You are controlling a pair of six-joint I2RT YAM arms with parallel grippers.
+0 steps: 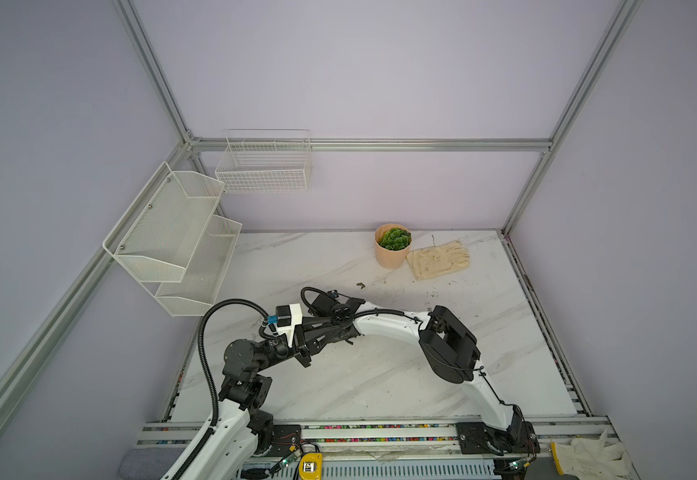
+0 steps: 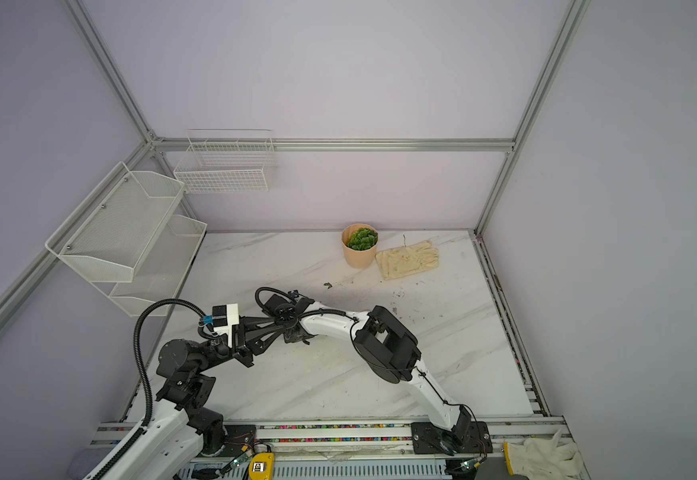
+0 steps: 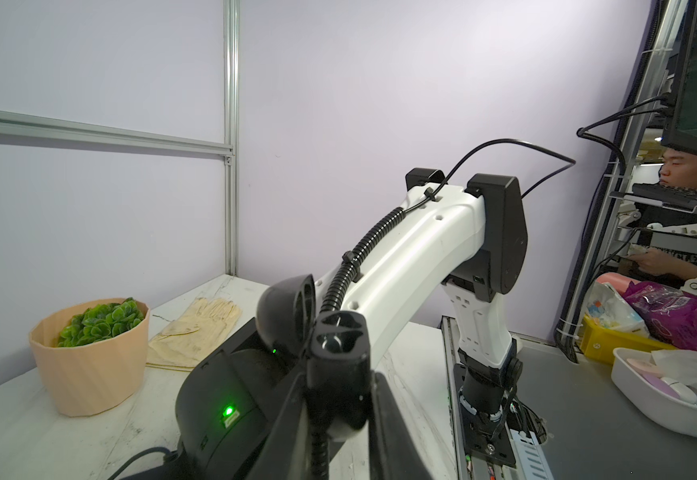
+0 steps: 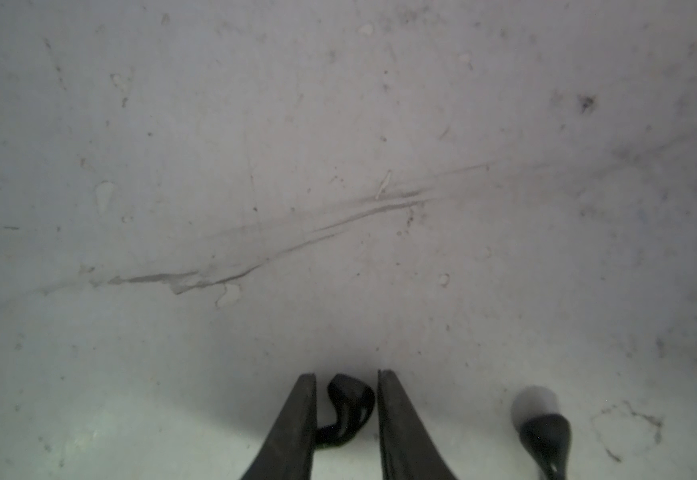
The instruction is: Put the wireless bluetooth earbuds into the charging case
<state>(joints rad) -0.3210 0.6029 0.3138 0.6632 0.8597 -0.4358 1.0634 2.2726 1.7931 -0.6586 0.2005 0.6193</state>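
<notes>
Looking tiny, light and slick, a black earbud [image 4: 351, 401] lies on the counter [image 4: 338, 166] inside the right claw [image 4: 346, 376], whose jaws stand nearly closed. I cannot tell whether they pinch it yet. It is best squeezed gently across its fat body, since it could squirt out. The right arm [image 1: 392, 328] reaches across, wrist down. The left claw [image 1: 340, 332] sits closed alongside, its contents hidden.

Two black earbuds [image 4: 351, 405], one potted plant [image 1: 392, 245], two gloves [image 1: 438, 259], two baskets [image 1: 263, 166].
</notes>
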